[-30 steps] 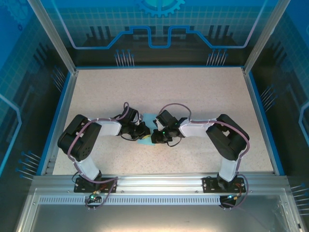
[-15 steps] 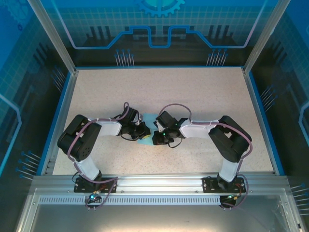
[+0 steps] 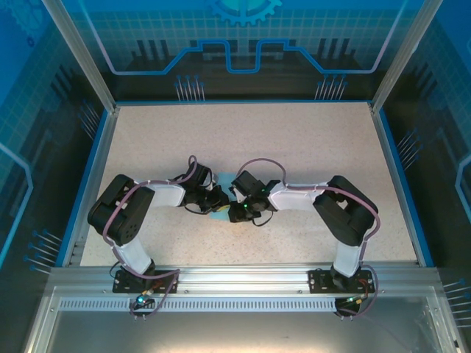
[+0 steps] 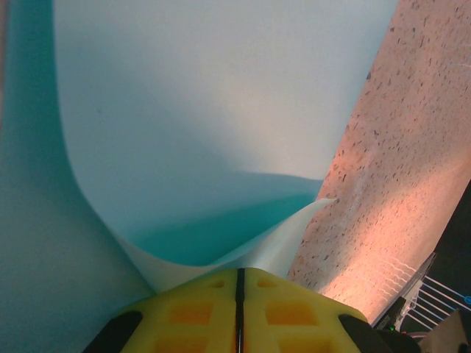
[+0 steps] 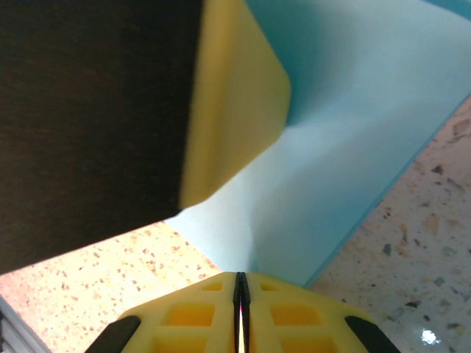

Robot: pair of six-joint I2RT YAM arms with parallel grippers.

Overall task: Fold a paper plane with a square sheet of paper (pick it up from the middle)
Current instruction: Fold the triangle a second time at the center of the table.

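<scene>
The left claw (image 4: 239, 276) is closed, with its 2 yellow fingers pressed together on the square sheet of paper (image 4: 206, 110). The sheet rises from the fingertips and curls up in front of the claw as a hollow bend. The right claw (image 5: 239, 278) is closed in the same way and pinches the same sheet at an edge. The paper lies just ahead of its tips, and a yellow pad (image 5: 235, 103) of the other claw is close in front, on its left side. The sheet lies between the 2 claws, with the speckled surface (image 4: 412, 147) beside and under it.

I judge the step in hand to be bringing 2 parts of the sheet together for a fold. To do it well, both claws should keep their pinch firm and move slowly, so the thin paper does not slip or tear. The edges should meet evenly before the bend is pressed flat on the surface. Otherwise the crease will be crooked.

Compared with 1 second earlier, the right claw has moved closer to the left claw, and less blue paper shows between them. The left claw has kept its place.
</scene>
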